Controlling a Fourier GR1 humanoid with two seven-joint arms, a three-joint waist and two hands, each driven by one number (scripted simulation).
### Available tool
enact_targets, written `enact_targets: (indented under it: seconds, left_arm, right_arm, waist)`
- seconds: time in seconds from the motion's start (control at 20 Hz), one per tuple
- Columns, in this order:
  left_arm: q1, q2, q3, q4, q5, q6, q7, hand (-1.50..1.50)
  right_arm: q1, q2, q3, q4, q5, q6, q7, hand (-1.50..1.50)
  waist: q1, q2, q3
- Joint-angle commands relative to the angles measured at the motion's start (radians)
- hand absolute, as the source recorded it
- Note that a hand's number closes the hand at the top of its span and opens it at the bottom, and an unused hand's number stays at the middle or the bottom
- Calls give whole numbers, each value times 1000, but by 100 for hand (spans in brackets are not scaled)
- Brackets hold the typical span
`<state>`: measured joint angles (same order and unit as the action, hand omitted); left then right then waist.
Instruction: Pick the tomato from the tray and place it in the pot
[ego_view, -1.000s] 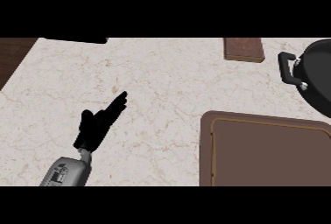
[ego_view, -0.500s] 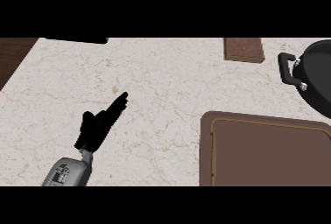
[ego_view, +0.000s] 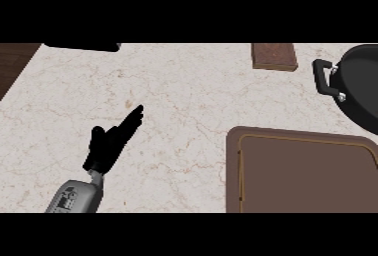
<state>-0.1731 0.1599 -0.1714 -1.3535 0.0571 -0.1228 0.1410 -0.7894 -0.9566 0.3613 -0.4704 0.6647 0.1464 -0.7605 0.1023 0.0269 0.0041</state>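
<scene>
Tomato absent from tray (ego_view: 236, 170) and unseen in pot (ego_view: 362, 85) (right hand out of view); left hand (ego_view: 109, 145) rests unchanged, fingers straight, so task progress cannot be judged.

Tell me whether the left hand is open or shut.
Open. The left hand rests over the counter with fingers straight, pointing up and to the right, and holds nothing. The right hand is not in view.

Your left hand (ego_view: 109, 145) rests open on the pale marble table (ego_view: 177, 100).
Brown rectangular tray (ego_view: 303, 172) sits lower right, black round pot (ego_view: 359, 82) beyond it.
</scene>
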Motion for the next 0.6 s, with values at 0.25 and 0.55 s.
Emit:
enact_targets:
  seconds: [0.25,0.55]
  left_arm:
    - [68,-4,3,-24,-8,22,13,0]
    - [45,11,22,-17,-6,13,-4,0]
  right_arm:
    - [-106,163,-68,193,-51,103,-114,-150]
    - [-211,211,-298,273,-301,302,-109,-150]
  waist:
    - [-33,-8,1]
    - [-43,-10,0]
